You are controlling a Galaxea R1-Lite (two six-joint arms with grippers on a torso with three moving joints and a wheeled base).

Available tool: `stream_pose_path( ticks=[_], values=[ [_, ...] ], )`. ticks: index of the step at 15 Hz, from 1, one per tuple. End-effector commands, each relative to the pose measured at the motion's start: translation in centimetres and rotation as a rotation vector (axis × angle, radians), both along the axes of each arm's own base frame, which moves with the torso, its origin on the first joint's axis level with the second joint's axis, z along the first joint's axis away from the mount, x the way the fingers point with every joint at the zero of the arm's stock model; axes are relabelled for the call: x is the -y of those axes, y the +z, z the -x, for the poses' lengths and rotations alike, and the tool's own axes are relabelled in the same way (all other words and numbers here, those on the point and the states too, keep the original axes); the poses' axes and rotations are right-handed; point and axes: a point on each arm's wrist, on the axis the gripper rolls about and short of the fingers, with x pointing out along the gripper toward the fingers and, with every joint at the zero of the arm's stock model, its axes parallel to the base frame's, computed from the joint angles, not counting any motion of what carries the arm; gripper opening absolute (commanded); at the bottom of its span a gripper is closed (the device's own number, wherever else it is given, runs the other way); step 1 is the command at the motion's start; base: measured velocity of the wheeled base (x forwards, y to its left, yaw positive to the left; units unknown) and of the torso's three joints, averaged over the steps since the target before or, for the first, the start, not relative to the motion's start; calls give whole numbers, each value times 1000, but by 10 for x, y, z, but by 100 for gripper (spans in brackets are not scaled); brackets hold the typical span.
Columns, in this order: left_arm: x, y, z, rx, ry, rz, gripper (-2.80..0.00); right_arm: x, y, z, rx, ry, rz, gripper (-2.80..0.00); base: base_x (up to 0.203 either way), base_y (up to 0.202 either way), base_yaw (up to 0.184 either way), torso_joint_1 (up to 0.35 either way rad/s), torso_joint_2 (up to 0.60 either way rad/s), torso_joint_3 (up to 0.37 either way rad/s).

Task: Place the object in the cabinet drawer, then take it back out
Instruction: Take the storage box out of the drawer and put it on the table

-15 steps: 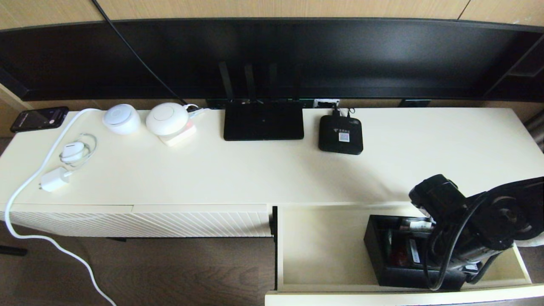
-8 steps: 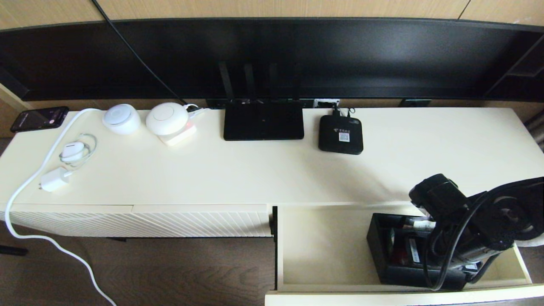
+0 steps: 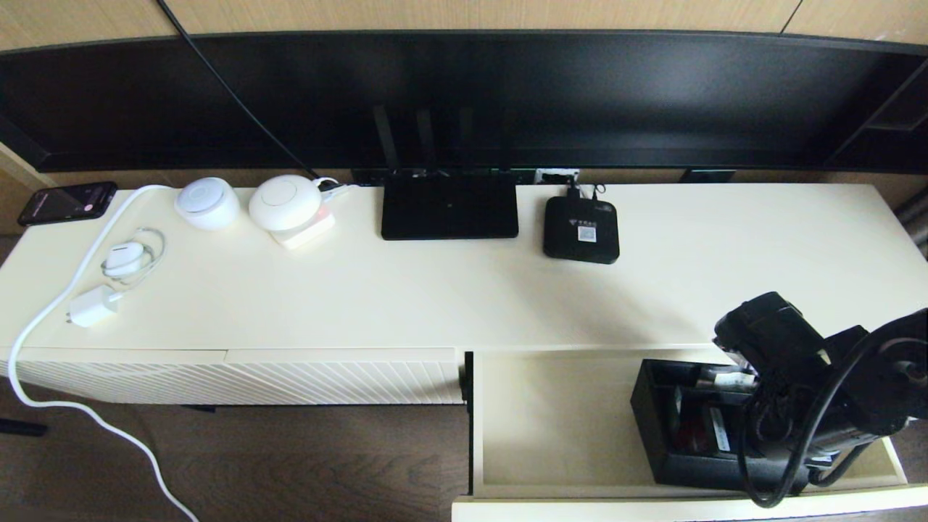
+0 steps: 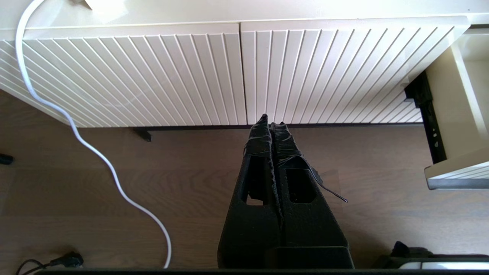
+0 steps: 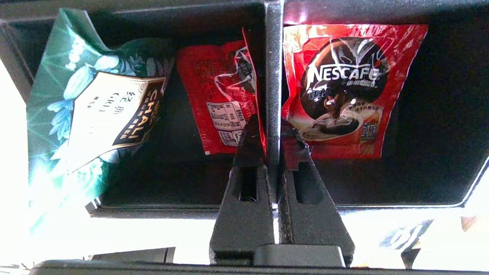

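- Down in the pulled-out cabinet drawer (image 3: 551,428), on its right side, sits the organizer box (image 3: 663,428) with the right gripper (image 5: 273,133) reaching into it from above.
- That gripper is clamped tight on the box's inner divider (image 5: 273,76): one finger on each side of the thin black wall, pads pressed right against it, barely any gap.
- Box itself is matte black, rectangular, straight-walled, split into compartments.
- Packets inside: a glossy red Nescafe sachet (image 5: 344,88) on one side of the divider, a crinkled red sachet (image 5: 219,99) on the other showing its printed back, and a green foil tea packet (image 5: 95,110) leaning further along.
- Drawer interior is smooth cream, flat-bottomed. The panel (image 3: 239,380) next to it has diagonal ribs.
- Left gripper (image 4: 272,124) is parked low in front of that ribbed panel, over the wood-grain floor, fingers pressed together with nothing in them.
- Up on the cabinet top (image 3: 725,246): a flat black router (image 3: 449,206) and a small rounded black box with a sticker (image 3: 581,229).
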Motion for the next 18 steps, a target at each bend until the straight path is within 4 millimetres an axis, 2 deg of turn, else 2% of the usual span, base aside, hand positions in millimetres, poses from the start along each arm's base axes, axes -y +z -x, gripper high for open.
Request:
stream_pose_path(
  ticks=[1, 5, 13, 18],
  values=[
    [0, 0, 0, -2, 0, 0, -280, 0, 5, 2, 19, -2, -6, -280, 0, 0, 0, 0, 0, 0],
    [0, 0, 0, -2, 0, 0, -280, 2, 16, 8, 65, 6, -8, -280, 0, 0, 0, 0, 0, 0],
    [0, 0, 0, -2, 0, 0, -280, 12, 40, 36, 140, 33, -13, -280, 0, 0, 0, 0, 0, 0],
    [0, 0, 0, -2, 0, 0, -280, 16, 53, 62, 173, 55, -5, -280, 0, 0, 0, 0, 0, 0]
  ],
)
